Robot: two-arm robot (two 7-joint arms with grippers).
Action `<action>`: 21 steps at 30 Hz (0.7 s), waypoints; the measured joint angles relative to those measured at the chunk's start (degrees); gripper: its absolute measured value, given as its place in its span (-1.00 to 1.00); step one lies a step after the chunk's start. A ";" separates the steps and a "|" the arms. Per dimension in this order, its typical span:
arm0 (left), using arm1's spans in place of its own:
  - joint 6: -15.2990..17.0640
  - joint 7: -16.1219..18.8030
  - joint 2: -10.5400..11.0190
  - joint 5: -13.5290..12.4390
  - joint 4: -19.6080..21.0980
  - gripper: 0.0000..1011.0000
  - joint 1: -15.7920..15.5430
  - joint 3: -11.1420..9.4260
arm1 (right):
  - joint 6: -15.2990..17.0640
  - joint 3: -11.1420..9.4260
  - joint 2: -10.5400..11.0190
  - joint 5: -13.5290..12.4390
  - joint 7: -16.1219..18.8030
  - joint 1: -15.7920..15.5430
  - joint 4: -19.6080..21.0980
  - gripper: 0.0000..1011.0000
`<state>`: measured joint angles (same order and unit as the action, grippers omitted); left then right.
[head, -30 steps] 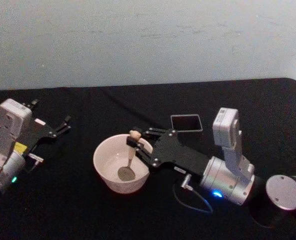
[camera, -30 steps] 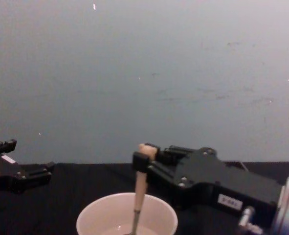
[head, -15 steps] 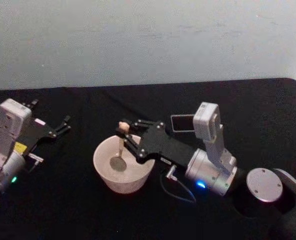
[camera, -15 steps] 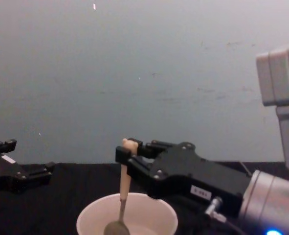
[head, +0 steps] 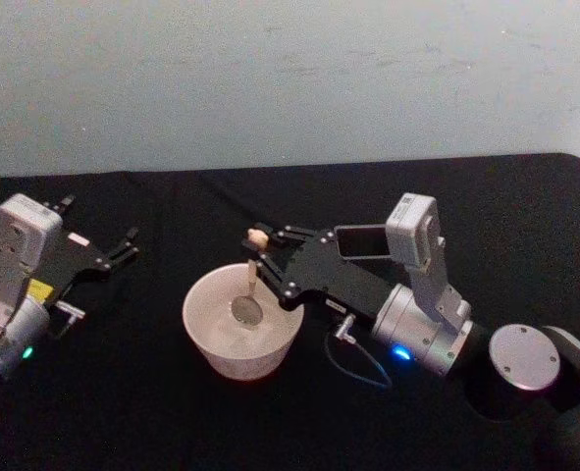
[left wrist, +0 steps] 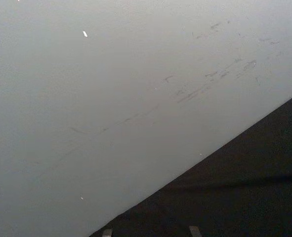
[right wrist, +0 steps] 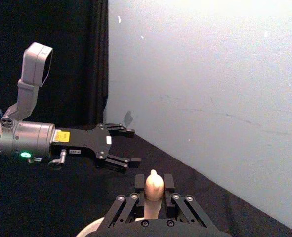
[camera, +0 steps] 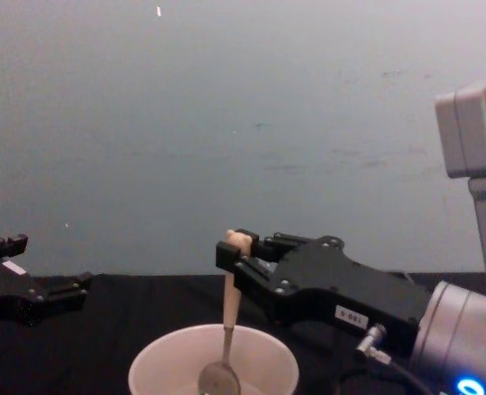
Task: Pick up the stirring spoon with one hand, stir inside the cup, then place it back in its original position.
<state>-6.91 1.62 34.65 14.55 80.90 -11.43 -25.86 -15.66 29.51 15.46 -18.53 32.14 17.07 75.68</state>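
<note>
Right pincer is pressed together on the spoon, pinching the beige handle just under the bear head. The spoon hangs nearly upright, its long axis tipped a little. The handle top is in the pincer and the shiny bowl is down inside the cup, above the cup floor; I can't tell if it touches. From the chest camera the spoon drops straight from the pincer past the cup rim. The cup sits mid tabletop.

Left pincer is spread, parked well apart on the left, holding nothing.

Stirring looks underway. A dark square holder sits just behind the right arm, on the far right of the cup. That is likely the return spot, so only 1 arm, the right, is placed for it.
</note>
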 joint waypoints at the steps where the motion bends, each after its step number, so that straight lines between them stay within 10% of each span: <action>1: 0.00 0.00 0.00 0.00 0.00 0.98 0.00 0.00 | -0.03 -0.15 0.07 0.08 -0.03 -0.03 0.03 -0.58; 21: 0.00 0.00 0.00 0.00 0.00 0.98 0.00 0.00 | 0.91 -1.60 4.67 -1.63 2.16 -4.64 6.25 -0.58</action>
<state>-6.91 1.62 34.65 14.55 80.90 -11.43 -25.86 -14.74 27.91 20.13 -20.16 34.30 12.43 81.93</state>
